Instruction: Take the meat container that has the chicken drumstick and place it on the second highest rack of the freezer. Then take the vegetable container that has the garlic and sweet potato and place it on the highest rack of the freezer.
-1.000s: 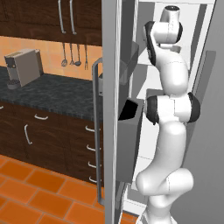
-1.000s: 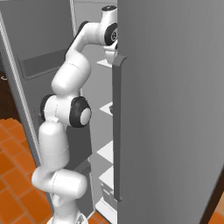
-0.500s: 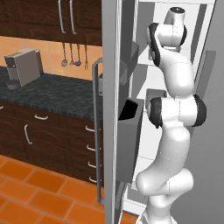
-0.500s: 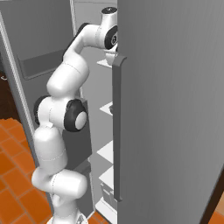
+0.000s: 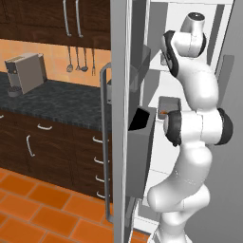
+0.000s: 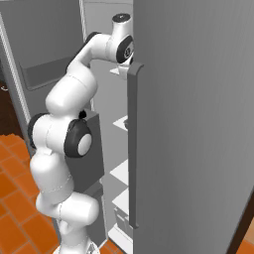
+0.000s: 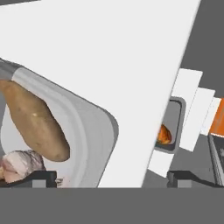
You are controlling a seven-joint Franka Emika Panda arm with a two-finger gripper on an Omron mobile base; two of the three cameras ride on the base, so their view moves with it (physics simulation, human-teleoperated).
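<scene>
A dark-cabinet kitchen with orange floor tiles surrounds the freezer [image 5: 124, 118], whose door stands open on its white inside. From the hand camera the gripper [image 7: 111, 178] stands spread wide, holding nothing, its fingertips [image 7: 41, 177] either side of the right wall of the vegetable container [image 7: 89, 131] resting on the highest rack [image 7: 131, 65], sweet potato [image 7: 37, 120] and garlic [image 7: 19, 164] inside. Below, the meat container [image 5: 168, 105] with the chicken drumstick [image 7: 163, 134] shows in the left base view too. A second ago the upper arm leaned differently; it has since swung.
</scene>
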